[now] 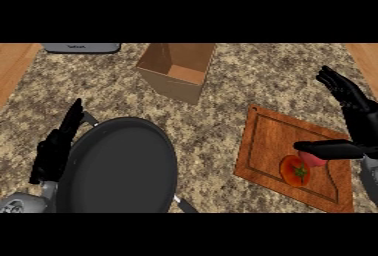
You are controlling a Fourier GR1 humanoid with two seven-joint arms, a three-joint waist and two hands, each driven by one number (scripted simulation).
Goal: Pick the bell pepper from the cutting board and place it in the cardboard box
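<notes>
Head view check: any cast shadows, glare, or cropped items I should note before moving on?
Head view: even lighting, no glare; no cast shadow shows beside the box; the pan runs off the lower edge; the right hand partly hides the pepper on the board; a grey item is cropped at the top.

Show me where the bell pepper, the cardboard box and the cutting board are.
bell pepper (296, 171): head view, its red top.
cardboard box (174, 84): head view, front wall.
cutting board (270, 137): head view, bare wood.
</notes>
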